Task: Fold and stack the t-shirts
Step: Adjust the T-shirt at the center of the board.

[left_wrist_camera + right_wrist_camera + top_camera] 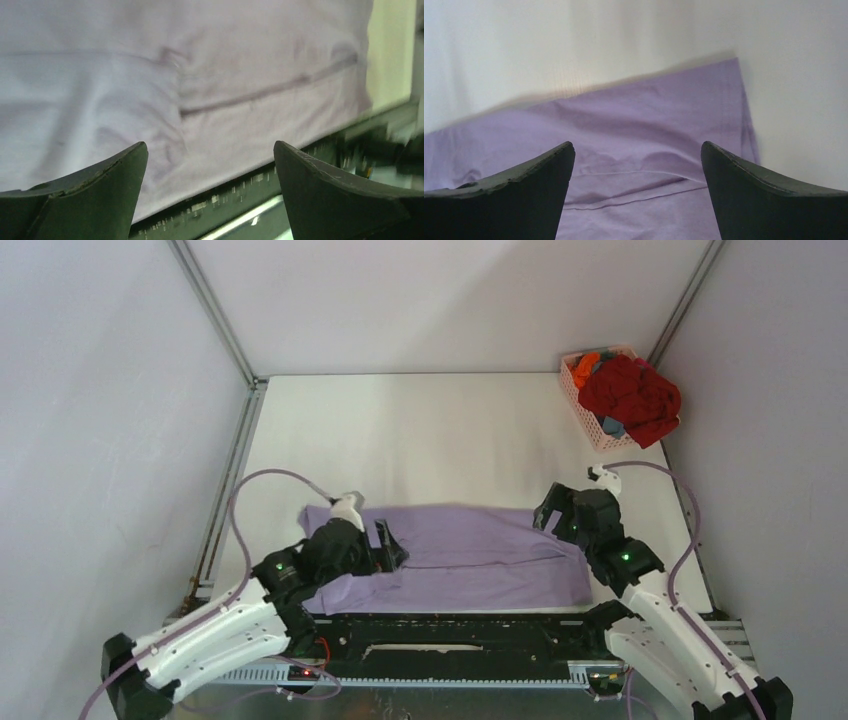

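The white desk [420, 430] carries a lavender t-shirt [480, 555], folded into a long flat band along its near edge. In the far right corner a pink lattice basket [592, 423] holds a heaped dark red t-shirt [632, 395], with orange and grey-blue cloth showing beside it. The left hand [210, 148] hangs over the band's left end and the right hand [638, 150] over its right end, each with fingers spread and holding nothing.

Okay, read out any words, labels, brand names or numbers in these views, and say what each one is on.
No readable text anywhere.
The lavender t-shirt is plain, with no print or tag showing.
The pink basket and the dark red t-shirt in it bear no visible label.
The black rail at the near edge shows only blurred specks.
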### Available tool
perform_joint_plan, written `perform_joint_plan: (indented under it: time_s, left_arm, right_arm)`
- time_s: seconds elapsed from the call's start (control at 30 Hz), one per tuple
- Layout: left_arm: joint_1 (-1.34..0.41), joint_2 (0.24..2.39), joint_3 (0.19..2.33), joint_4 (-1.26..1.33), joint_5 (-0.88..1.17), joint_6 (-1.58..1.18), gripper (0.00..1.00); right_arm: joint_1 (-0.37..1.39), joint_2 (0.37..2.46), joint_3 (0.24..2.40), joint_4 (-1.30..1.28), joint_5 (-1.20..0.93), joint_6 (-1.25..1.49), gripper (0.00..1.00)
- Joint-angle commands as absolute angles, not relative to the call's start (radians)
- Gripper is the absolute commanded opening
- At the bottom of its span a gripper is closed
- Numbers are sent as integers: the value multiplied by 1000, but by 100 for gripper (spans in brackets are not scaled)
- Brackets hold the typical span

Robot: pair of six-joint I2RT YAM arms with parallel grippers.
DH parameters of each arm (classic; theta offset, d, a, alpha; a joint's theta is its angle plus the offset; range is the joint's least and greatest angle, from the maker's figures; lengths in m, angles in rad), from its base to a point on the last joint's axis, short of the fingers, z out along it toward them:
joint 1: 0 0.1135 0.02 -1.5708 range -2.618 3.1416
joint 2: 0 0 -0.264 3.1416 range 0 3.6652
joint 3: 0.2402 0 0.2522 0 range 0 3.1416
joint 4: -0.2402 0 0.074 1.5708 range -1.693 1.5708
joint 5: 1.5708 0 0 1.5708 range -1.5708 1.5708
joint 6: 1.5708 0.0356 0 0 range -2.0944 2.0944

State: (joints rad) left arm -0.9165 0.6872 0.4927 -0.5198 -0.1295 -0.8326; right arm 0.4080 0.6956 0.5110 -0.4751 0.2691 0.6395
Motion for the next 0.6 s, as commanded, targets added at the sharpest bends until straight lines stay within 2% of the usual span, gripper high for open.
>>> perform_joint_plan:
  time_s: [0.0,0.13,0.37,0.47,0.57]
  left_arm:
    - [-714,641,406,-513,-218,-981,100]
    - [-565,663,256,-317,-64,-1029,100]
    - [-350,885,167,11,-52,-1016,100]
    - [-267,1042,230,155,-92,-994,100]
    - [-218,1256,393,213,-60,-969,100]
  right_arm:
    - [408,774,506,-355,108,570,100]
    - [416,899,508,-289,12,551,100]
    - [426,1121,523,-213,-45,551,100]
    - [430,1191,537,-187,-54,554,100]
    - [432,1252,543,-163,-79,551,100]
